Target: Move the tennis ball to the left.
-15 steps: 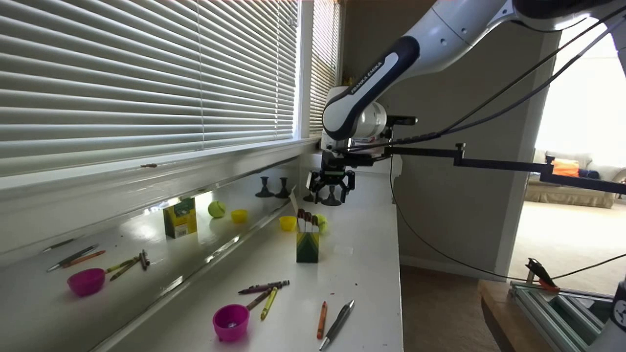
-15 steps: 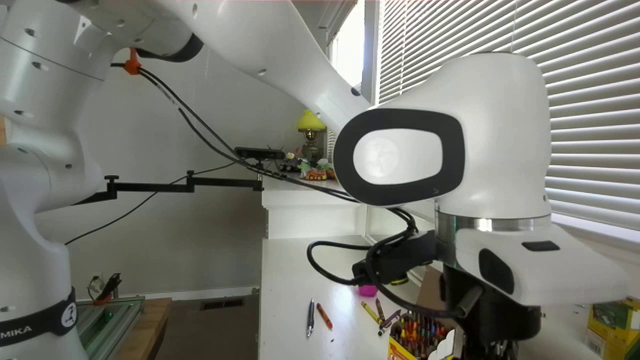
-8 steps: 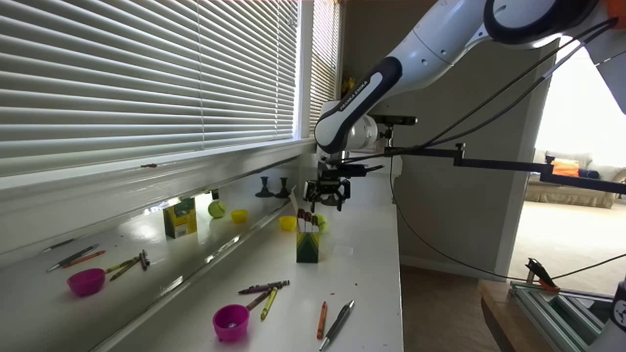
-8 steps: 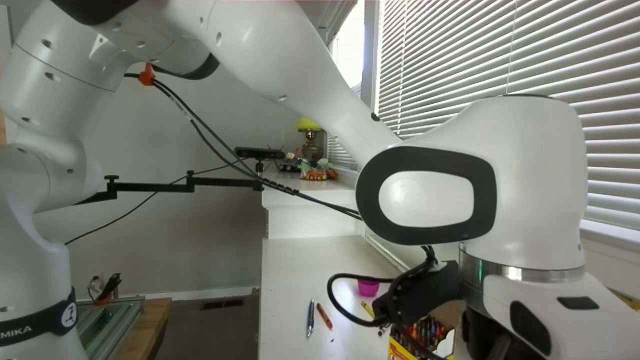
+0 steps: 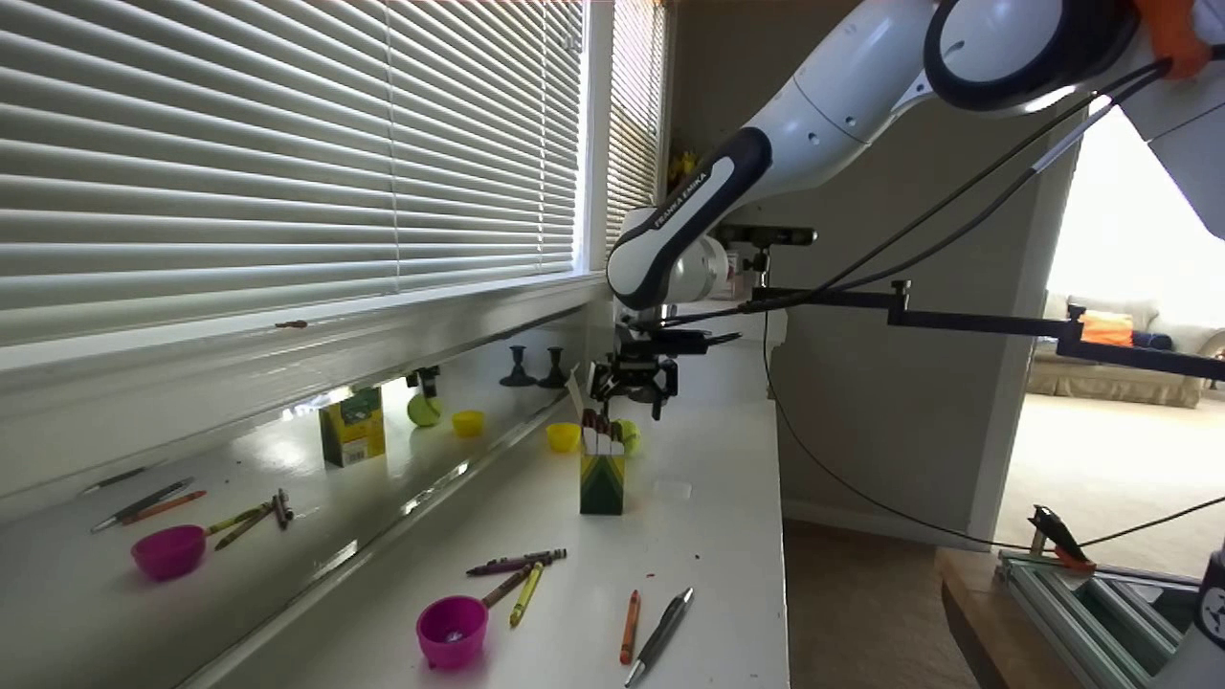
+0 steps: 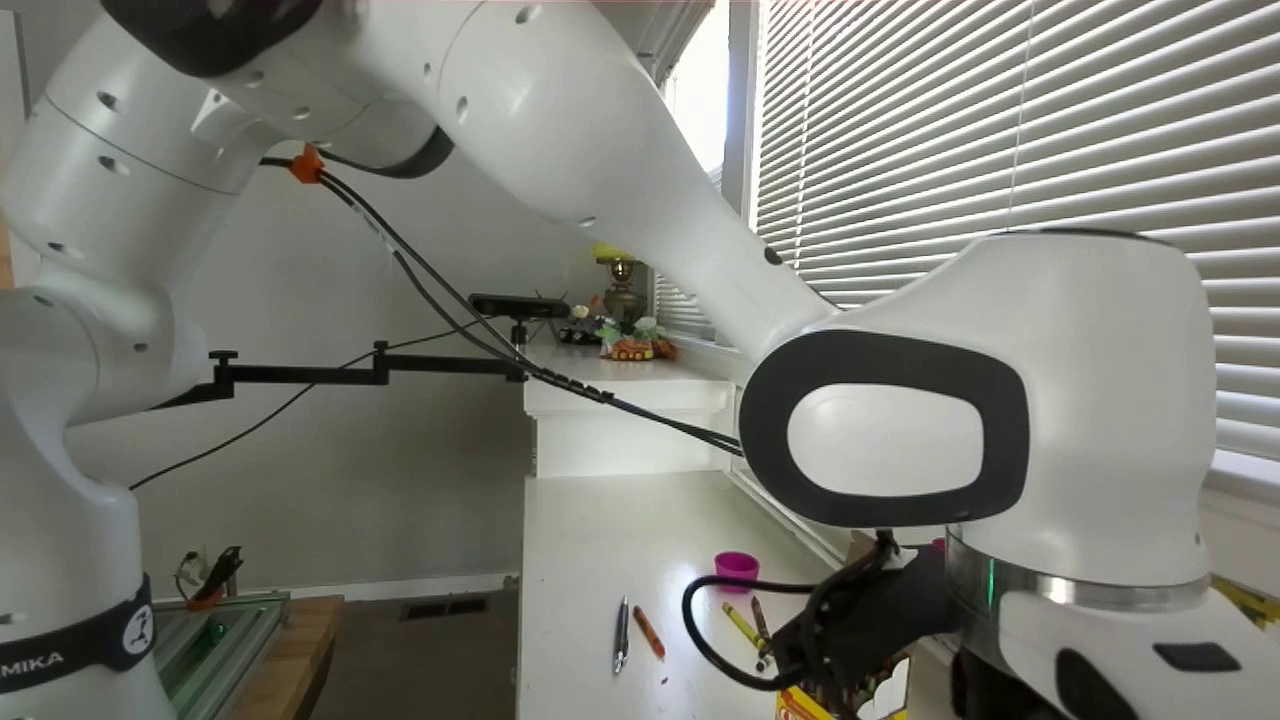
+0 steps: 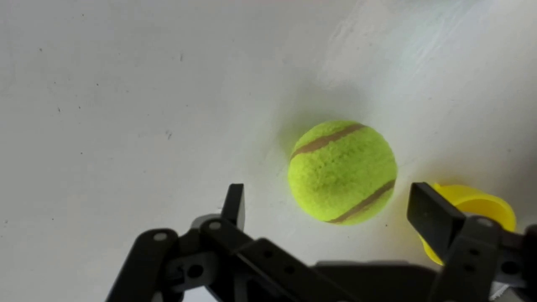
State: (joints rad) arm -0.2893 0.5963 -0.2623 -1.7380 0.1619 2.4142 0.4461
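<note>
The lime-green tennis ball (image 7: pixel 342 172) lies on the white surface in the wrist view, between and slightly ahead of my fingertips. In an exterior view the tennis ball (image 5: pixel 630 436) is partly hidden behind the crayon box. My gripper (image 7: pixel 329 199) is open, with a gap on each side of the ball and nothing held. In an exterior view my gripper (image 5: pixel 632 407) hangs pointing down, a little above the ball. In an exterior view the wrist (image 6: pixel 1080 600) covers the right foreground; the ball is hidden and the fingers are out of frame there.
A yellow cup (image 5: pixel 563 437) stands beside the ball, partly under my right finger in the wrist view (image 7: pixel 482 201). The open crayon box (image 5: pixel 602 483) is close by. A pink cup (image 5: pixel 452 632), crayons and a pen (image 5: pixel 660 636) lie farther off. A shiny panel runs along the window side.
My arm has moved down and slightly toward the window side, bringing the open gripper lower over the ball. The ball, cups and crayon box have not moved.
</note>
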